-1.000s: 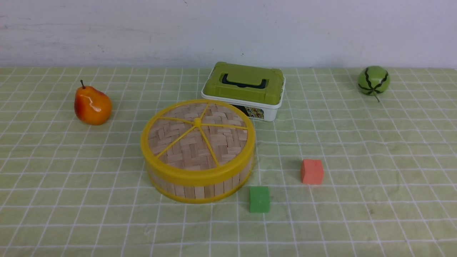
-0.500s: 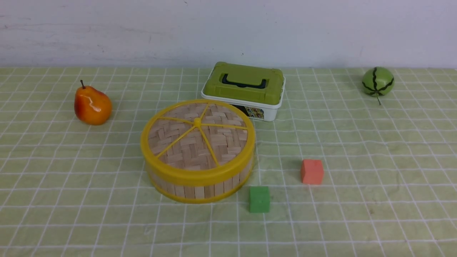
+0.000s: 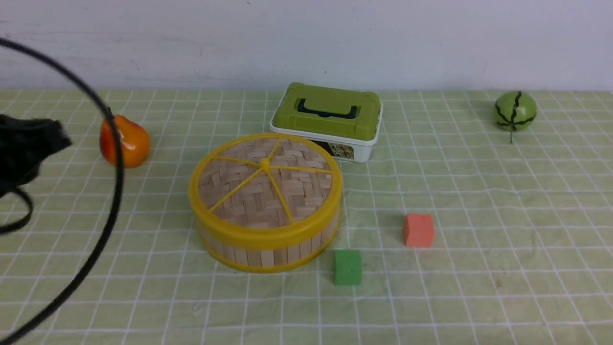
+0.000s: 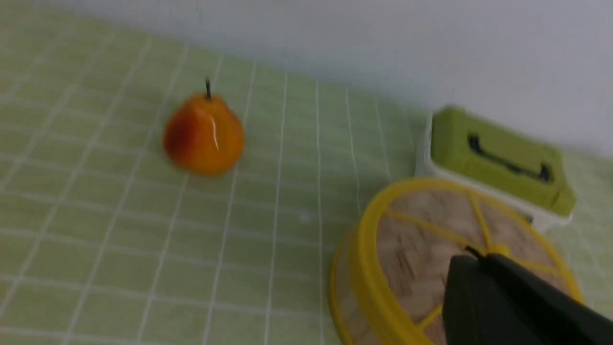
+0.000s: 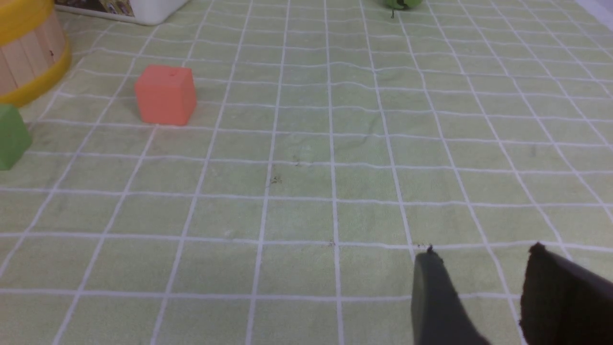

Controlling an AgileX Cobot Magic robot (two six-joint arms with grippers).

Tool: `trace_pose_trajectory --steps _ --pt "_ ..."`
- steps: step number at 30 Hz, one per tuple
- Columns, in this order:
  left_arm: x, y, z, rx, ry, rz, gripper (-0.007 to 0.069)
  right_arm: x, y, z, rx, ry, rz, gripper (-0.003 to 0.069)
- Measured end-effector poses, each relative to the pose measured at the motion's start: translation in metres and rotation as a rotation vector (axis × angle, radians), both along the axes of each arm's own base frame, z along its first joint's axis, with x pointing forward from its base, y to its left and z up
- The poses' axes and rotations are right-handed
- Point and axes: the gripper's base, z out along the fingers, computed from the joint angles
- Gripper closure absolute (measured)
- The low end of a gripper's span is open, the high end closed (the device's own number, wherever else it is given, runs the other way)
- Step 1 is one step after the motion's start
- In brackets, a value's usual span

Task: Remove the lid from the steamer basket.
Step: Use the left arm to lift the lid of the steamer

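Nearest me, the right tool hangs over the checked surface, its two dark fingers parted with nothing between them. The left tool shows only one dark finger, so I cannot tell how far it gapes. A green cube sits at five o'clock from the steamer basket, a red cube at three. The lid lies seated on the basket, mid-surface. Farther off, a pear sits at ten o'clock, a green box at one, and a striped melon ball at two.

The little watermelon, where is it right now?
In the front view the watermelon sits far right on the tablecloth, near the back wall, well right of the green box.
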Motion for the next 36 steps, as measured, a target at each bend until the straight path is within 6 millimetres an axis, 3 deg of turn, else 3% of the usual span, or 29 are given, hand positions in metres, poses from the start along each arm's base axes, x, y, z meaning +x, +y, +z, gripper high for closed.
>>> trace_pose_trajectory --steps 4,5,7,8,9,11,17,20,26,28,36 --pt "0.042 -0.031 0.016 0.066 0.193 -0.136 0.0637 0.0 0.0 0.0 0.0 0.0 0.0 0.0418" --pt "0.044 -0.033 0.021 0.07 0.186 -0.145 0.0637 0.0 0.0 0.0 0.0 0.0 0.0 0.0418" --pt "0.069 -0.06 0.024 0.109 0.27 -0.234 0.0637 0.0 0.0 0.0 0.0 0.0 0.0 0.0418" --pt "0.071 -0.064 0.028 0.11 0.262 -0.244 0.0637 0.0 0.0 0.0 0.0 0.0 0.0 0.0418" --pt "0.087 -0.08 0.025 0.139 0.31 -0.285 0.0637 0.0 0.0 0.0 0.0 0.0 0.0 0.0418" --pt "0.102 -0.097 0.025 0.176 0.337 -0.32 0.0637 0.0 0.0 0.0 0.0 0.0 0.0 0.0418" --pt "0.128 -0.135 0.006 0.267 0.422 -0.345 0.0636 0.0 0.0 0.0 0.0 0.0 0.0 0.0418" --pt "0.138 -0.146 -0.003 0.3 0.425 -0.337 0.0592 0.0 0.0 0.0 0.0 0.0 0.0 0.0418" --pt "0.159 -0.159 -0.023 0.356 0.381 -0.35 0.0394 0.0 0.0 0.0 0.0 0.0 0.0 0.0418" --pt "0.171 -0.164 -0.041 0.403 0.365 -0.368 0.0317 0.0 0.0 0.0 0.0 0.0 0.0 0.0418" --pt "0.187 -0.17 -0.082 0.467 0.414 -0.383 0.0318 0.0 0.0 0.0 0.0 0.0 0.0 0.0418"
